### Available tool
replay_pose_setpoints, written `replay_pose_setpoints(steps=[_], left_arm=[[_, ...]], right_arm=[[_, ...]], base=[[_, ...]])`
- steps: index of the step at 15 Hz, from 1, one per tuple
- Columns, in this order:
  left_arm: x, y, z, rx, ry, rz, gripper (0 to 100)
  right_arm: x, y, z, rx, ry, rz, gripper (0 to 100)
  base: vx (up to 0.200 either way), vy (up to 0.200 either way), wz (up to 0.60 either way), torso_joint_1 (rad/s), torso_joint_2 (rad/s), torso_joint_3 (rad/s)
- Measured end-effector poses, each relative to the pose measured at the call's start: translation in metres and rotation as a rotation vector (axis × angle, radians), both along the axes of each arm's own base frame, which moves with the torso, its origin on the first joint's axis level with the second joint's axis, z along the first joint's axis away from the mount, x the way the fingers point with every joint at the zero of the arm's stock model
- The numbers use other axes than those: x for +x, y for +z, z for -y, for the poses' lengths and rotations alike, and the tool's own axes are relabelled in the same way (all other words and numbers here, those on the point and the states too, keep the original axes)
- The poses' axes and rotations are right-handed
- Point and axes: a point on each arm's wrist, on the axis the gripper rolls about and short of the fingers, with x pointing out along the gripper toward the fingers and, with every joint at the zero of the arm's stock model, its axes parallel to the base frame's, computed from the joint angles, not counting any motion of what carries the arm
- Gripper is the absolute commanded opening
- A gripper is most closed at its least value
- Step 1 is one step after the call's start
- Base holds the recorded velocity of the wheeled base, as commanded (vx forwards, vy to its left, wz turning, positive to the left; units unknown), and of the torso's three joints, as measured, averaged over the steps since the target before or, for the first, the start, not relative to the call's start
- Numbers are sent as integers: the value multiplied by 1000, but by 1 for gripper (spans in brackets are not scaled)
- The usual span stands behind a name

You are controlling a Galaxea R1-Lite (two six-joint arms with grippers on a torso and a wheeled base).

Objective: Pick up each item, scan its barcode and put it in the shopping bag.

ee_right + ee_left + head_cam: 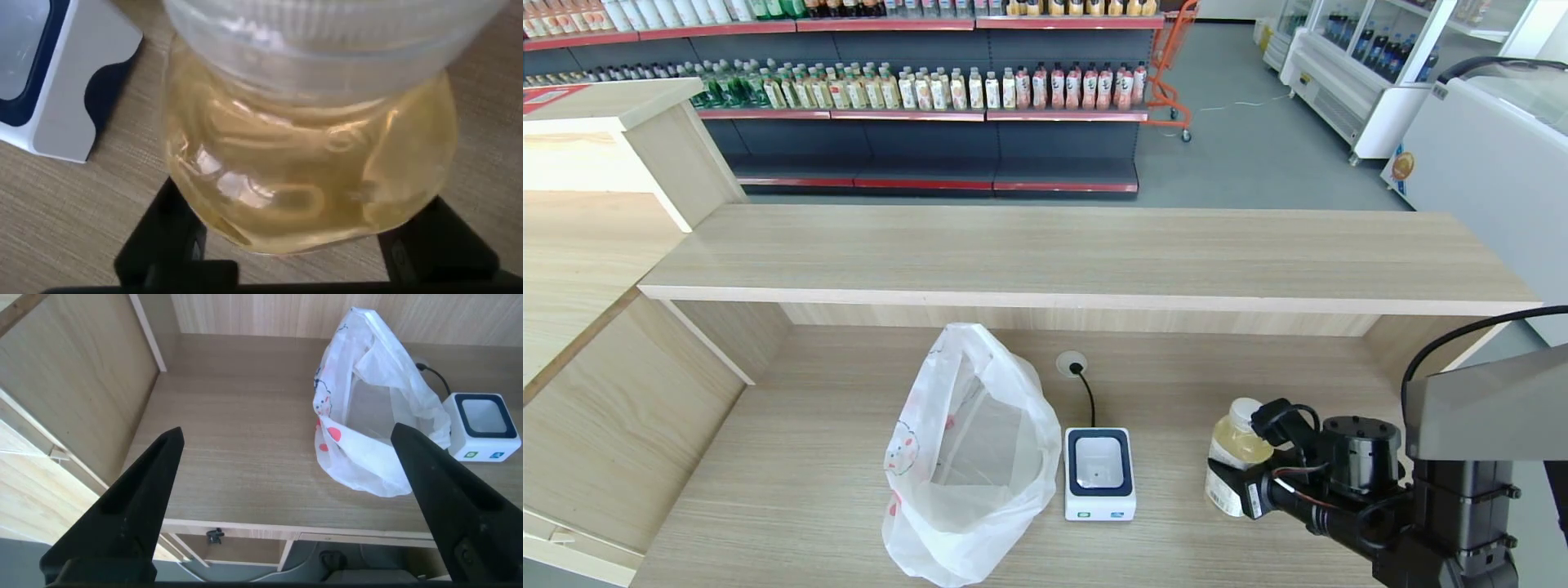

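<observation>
A clear bottle of yellow drink with a white cap stands on the lower counter, right of the scanner. My right gripper is at the bottle's lower body, a black finger on each side of the bottle; the fingers look closed against it. The white plastic shopping bag stands open left of the scanner. My left gripper hangs open and empty above the counter's near left edge, the bag and scanner lying beyond it.
A black cable runs from the scanner to a grommet in the counter. A raised wooden ledge spans the back of the work surface, with side walls at left and right. Store shelves of bottles stand behind.
</observation>
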Motion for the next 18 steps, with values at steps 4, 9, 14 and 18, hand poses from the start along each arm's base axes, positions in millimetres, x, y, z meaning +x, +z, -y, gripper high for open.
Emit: replay_pose_setpoints(steps=[4,9,14,18], left_arm=[[0,0,0,0,0,0,100],[0,0,0,0,0,0,100],[0,0,0,0,0,0,100],[0,0,0,0,0,0,100]], right_arm=[[4,-3,-1,-61,30,35,0],[3,6,-2,56,72,16,0],[-13,76,4,371,278,-118,0],[-44,136,-2,536,543,-176,0]], base=[[0,0,0,0,0,0],[0,0,0,0,0,0],[0,0,0,0,0,0],[0,0,0,0,0,0]])
